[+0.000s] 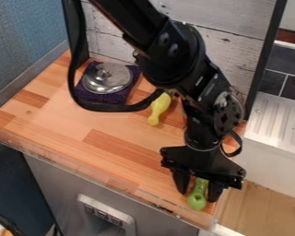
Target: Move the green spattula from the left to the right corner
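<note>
- And here's the end effector [198, 195], pointing down low over the worktop's [122, 130] near right corner, fingers [182, 183] apart!
- Right between those fingers, a green object [197, 198], its broader end poking out toward the near edge; whether either finger touches it, I can't tell.
- Up and left of the end effector in the view, a yellow object [158, 109], partly behind the arm.
- Farther out that way, a silver lid [107, 79] sits on a dark purple cloth [103, 97].
</note>
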`<state>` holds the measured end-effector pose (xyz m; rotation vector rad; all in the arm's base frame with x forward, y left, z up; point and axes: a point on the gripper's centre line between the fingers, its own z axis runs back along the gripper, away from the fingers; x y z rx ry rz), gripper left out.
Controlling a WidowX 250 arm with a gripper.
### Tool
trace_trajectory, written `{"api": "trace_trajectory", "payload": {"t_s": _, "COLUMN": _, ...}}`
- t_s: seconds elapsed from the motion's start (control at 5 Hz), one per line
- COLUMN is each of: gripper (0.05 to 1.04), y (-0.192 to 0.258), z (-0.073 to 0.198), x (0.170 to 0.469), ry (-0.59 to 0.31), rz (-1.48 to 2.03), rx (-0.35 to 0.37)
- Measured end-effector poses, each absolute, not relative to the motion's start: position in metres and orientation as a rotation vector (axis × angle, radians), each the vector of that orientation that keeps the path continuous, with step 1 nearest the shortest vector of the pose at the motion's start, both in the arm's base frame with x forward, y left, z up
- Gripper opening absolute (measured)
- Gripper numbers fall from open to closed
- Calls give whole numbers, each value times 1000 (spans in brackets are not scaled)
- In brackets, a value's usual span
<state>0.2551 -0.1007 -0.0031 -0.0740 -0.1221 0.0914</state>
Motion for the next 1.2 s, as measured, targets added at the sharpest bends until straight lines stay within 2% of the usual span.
{"api": "trace_trajectory", "payload": {"t_s": 0.2, "gripper": 1004, "y": -97, "z": -3, "x": 257, "ry": -112, "rz": 103, "rx": -89}}
{"api": "trace_trajectory", "payload": {"t_s": 0.4, "gripper": 1006, "y": -97, "z": -2, "x": 255, "ry": -101, "rz": 88, "rx": -84}}
{"api": "trace_trajectory", "payload": {"t_s": 1.0, "gripper": 999, "y": -93, "z": 82, "x": 254, "ry": -275, "rz": 30, "rx": -145}}
{"api": "trace_trajectory", "payload": {"t_s": 1.2, "gripper": 999, "y": -93, "z": 82, "x": 253, "ry": -272, "rz": 32, "rx": -144}}
